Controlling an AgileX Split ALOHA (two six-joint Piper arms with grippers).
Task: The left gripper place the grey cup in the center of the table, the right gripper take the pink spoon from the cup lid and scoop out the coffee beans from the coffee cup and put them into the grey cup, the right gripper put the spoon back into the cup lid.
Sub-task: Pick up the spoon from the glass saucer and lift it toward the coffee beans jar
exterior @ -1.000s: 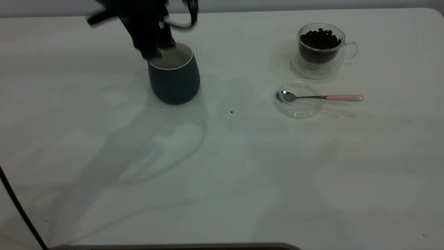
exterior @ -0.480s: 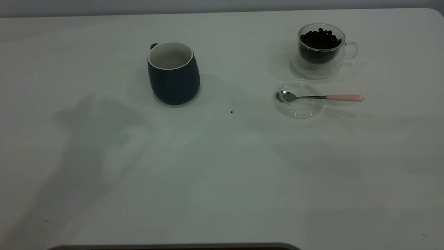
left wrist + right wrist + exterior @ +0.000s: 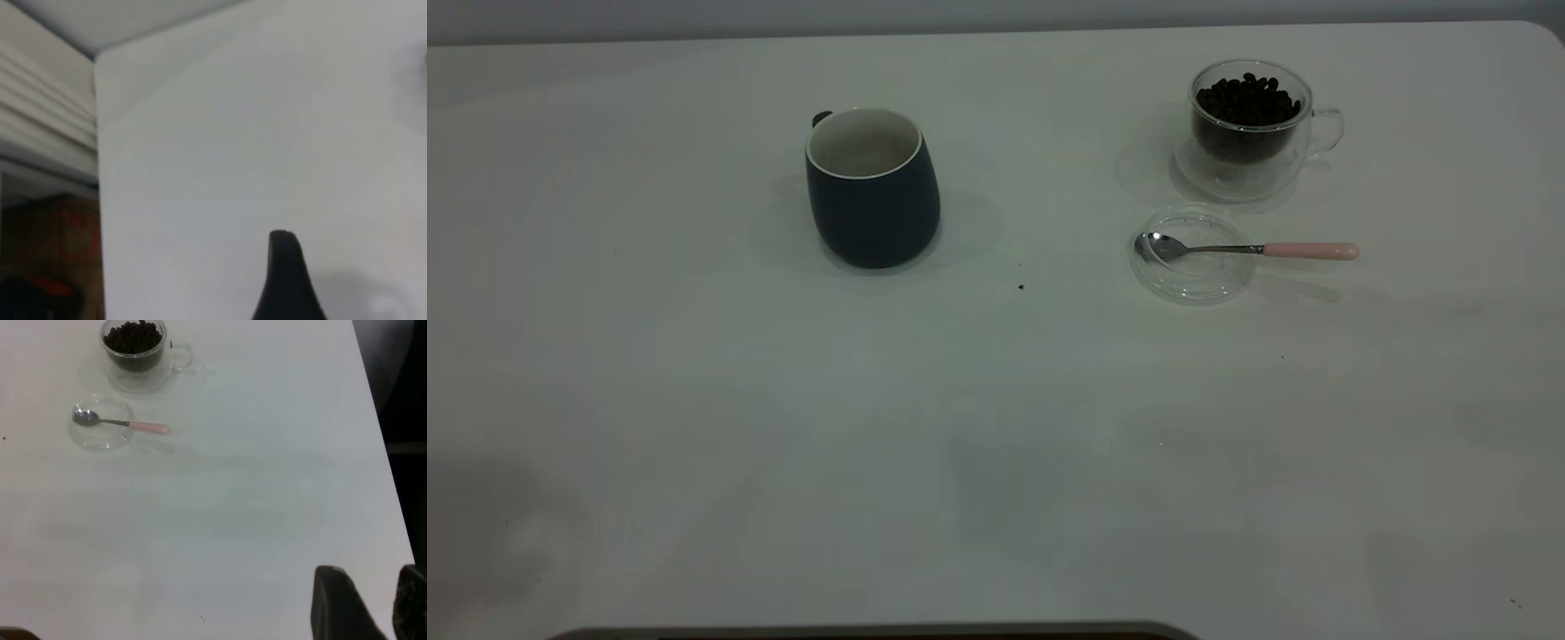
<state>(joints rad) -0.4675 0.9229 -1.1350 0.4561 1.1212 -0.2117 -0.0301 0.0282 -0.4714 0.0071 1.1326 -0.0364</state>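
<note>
Right claw (image 3: 363,610) sits well back from the work, fingers a bit apart, nothing held. Left claw (image 3: 285,280): only one finger shows, but it's open.

Grey cup (image 3: 872,187) stands alone mid-surface (image 3: 996,462), so step 1 looks done. Pink spoon (image 3: 1249,250) rests on cup lid (image 3: 1192,276); coffee beans (image 3: 1247,100) fill coffee cup (image 3: 1249,129). Scooping & return not yet begun.
</note>
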